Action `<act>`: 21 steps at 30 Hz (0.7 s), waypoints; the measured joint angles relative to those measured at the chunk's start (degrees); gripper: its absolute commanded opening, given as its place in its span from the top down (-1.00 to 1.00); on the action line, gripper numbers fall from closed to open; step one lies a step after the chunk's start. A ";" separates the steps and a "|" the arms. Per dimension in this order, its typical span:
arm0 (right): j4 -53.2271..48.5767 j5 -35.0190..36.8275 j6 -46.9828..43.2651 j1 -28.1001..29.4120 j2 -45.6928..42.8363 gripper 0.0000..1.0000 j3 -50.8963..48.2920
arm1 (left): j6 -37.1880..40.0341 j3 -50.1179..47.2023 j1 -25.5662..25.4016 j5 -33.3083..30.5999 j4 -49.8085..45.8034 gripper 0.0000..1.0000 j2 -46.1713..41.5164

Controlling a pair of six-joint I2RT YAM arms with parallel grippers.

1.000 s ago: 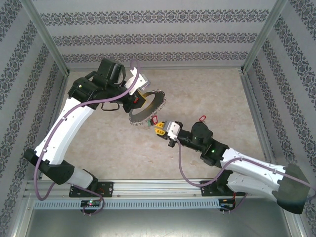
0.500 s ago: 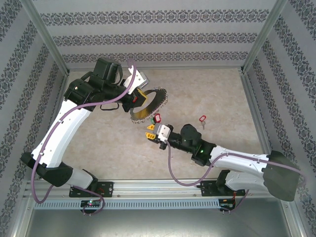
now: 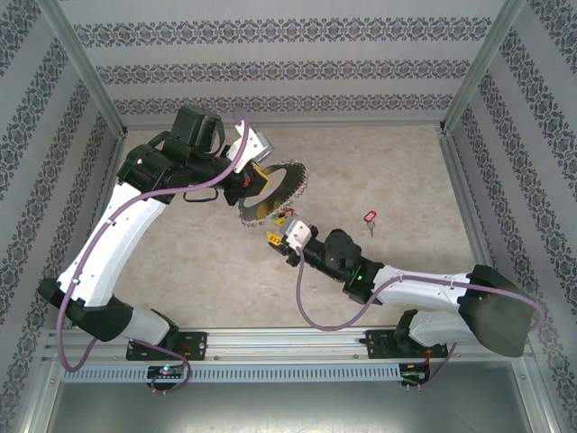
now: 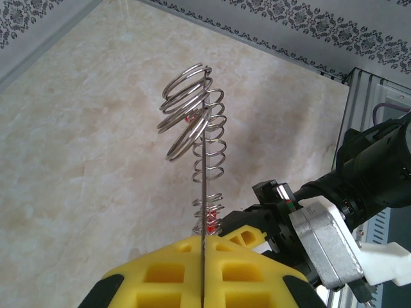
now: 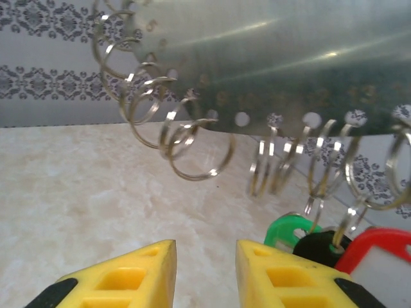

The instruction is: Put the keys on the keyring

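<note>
Clamped tight on the keyring (image 3: 273,188) with the left fingers (image 4: 157,276), pinching its thin flat rim edge-on and holding it raised above the tabletop (image 3: 180,271), by the look of it, with small wire loops (image 5: 192,154) fanned out all round. Hovered just below that fringe with the right fingers (image 5: 128,276), parted by a narrow gap and holding nothing. Found a green-headed key (image 5: 290,229) and a red-headed key (image 5: 379,247) hanging among the loops just beside the right fingers, seemingly threaded on, though hard to confirm. Found a loose red key (image 3: 368,216) lying flat on the tabletop, well apart to the right. Judged that one light, stiff and slippery along its metal blade, prone to skating on the smooth surface; best pinched across the plastic head. Judged the keyring rigid at the rim but springy in its loops, so best gripped at the rim, as here.
</note>
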 measured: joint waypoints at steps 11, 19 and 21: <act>3.65 1.44 1.27 0.00 -1.14 0.64 -1.46 | -0.02 -0.07 0.00 -0.26 0.35 1.00 0.00; 3.82 1.46 1.05 0.00 -4.09 0.68 -1.90 | -0.09 -0.07 0.00 -0.39 0.37 1.00 0.00; 3.82 1.49 0.94 0.00 -4.68 0.68 -1.90 | -0.28 -0.07 0.00 -0.46 0.39 1.00 0.00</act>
